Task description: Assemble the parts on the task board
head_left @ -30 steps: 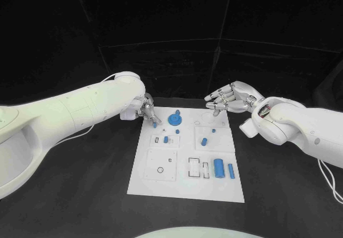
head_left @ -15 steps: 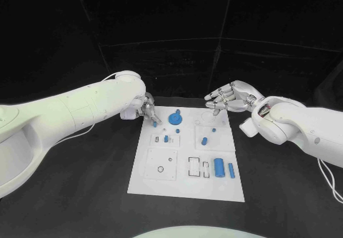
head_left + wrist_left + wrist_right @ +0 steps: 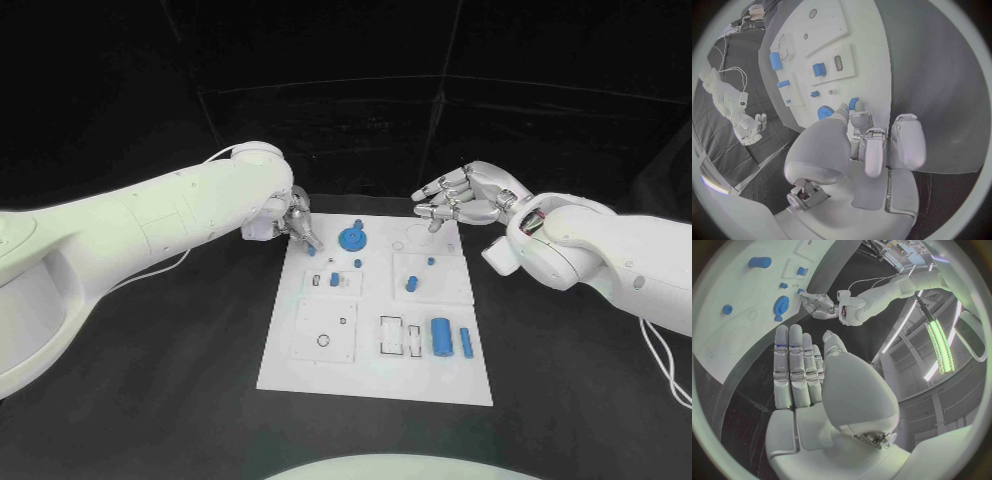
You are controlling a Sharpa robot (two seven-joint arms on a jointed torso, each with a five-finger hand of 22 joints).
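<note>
White plastic plate — our task board — lies flat in the middle of the black table, with small blue plastic parts spread over it: a blue toothed gear near the far edge, a short blue peg at the far left corner, small blue blocks in the middle panels, and a thick blue cylinder with a thin blue bar beside it on the near right.

Our left hand is bent down over the far left corner, its fingertips right at the short blue peg; whether they pinch it or merely touch it we cannot tell, since the fingers cover the contact. Our right hand hovers above the far right corner, palm down and inward, fingers side by side, holding nothing.

We judge the parts light, rigid and smooth — likely to slip or tip if squeezed off-centre. The peg is best taken by its sides near the top, the cylinder across its middle, the gear by its raised hub rather than its teeth.

Much is hard to read: the sockets and outlines on the board are faint, the base of the peg is hidden behind the left fingers, and we cannot say whether it stands seated in a hole.
</note>
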